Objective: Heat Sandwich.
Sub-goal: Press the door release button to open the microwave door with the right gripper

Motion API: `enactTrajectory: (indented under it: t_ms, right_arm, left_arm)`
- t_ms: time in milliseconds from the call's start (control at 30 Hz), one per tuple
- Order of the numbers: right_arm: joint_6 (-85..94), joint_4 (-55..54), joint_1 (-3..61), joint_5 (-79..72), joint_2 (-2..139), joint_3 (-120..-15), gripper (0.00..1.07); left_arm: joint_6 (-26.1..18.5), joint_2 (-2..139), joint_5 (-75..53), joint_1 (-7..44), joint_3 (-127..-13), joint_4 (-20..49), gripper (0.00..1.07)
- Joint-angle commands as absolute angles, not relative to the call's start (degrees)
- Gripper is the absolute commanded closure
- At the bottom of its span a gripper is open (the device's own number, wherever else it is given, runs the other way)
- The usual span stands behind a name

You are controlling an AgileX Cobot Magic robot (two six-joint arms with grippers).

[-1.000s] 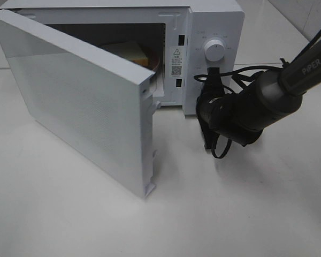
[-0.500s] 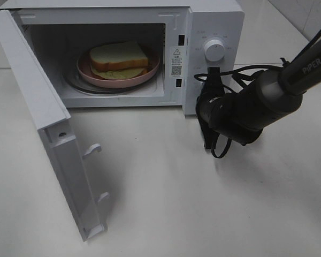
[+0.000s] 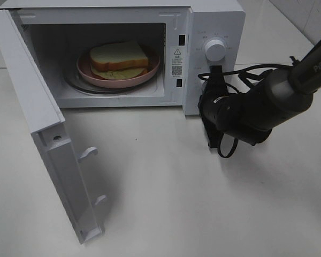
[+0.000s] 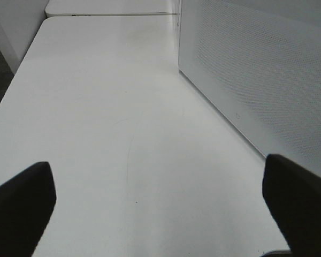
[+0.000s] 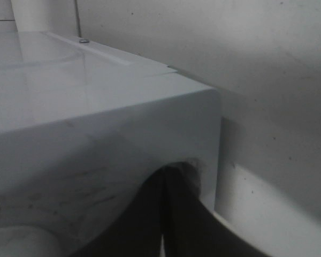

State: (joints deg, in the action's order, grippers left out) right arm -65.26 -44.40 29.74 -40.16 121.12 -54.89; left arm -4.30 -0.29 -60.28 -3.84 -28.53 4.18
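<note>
My left hand [image 4: 160, 206] stood with its fingers [image 4: 18, 206] wide apart and nothing between them; it hung over the bare surface [image 4: 96, 107], beside the perforated outer face of the door [image 4: 257, 80]; the high view did not show it.

The door [image 3: 40, 123] stood swung fully out on its left hinge, its latch hooks facing the open front; the cavity of the microwave [image 3: 214, 21] was exposed.

The sandwich [image 3: 119, 58] lay inside the cavity on the pink plate [image 3: 151, 71], roughly centred, white bread uppermost with pale filling showing at the front edge; neither hand touched it.

The dial [image 3: 214, 50] sat on the control panel to the right of the cavity; I could not read its setting.

My right hand [image 3: 214, 75] had its fingers [image 5: 171, 214] pressed together and empty; the tips pointed at the control panel just below the dial; whether they touched the panel could not be determined.

Status, as judged: loading was complete, since the sandwich was already in the cavity; nothing showed whether heating had taken place. If it had not, the steps left were: shut the door until latched; turn the dial to start heating.
</note>
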Motion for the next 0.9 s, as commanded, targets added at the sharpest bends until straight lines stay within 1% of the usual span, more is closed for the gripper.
enactTrajectory:
  t_ms: [33,400,567,700,833,867,900]
  right_arm:
    - [-65.2,-42.2,28.8,-45.1,118.8,-54.4,1.07]
    - [-65.2,-40.7,30.8,-40.2,114.0,-47.3,1.07]
    - [-63.7,-37.4,30.8,-39.1,110.6,-44.1,1.07]
    - [-62.8,-33.5,30.8,-36.3,107.1,-41.5,1.07]
    - [-59.3,-26.1,30.8,-30.3,102.1,-39.1,1.07]
    - [-59.3,-26.1,30.8,-30.3,102.1,-39.1,1.07]
    - [-57.8,-22.1,30.8,-26.3,100.2,-38.8,1.07]
  left_arm:
    - [-4.1,-1.7,-59.5,-3.8,-28.3,4.6,0.05]
    - [-4.1,-1.7,-59.5,-3.8,-28.3,4.6,0.05]
    - [-4.1,-1.7,-59.5,-3.8,-28.3,4.6,0.05]
    - [-4.1,-1.7,-59.5,-3.8,-28.3,4.6,0.05]
    - [-4.1,-1.7,-59.5,-3.8,-28.3,4.6,0.05]
    - [-4.1,-1.7,-59.5,-3.8,-28.3,4.6,0.05]
    - [-4.1,-1.7,-59.5,-3.8,-28.3,4.6,0.05]
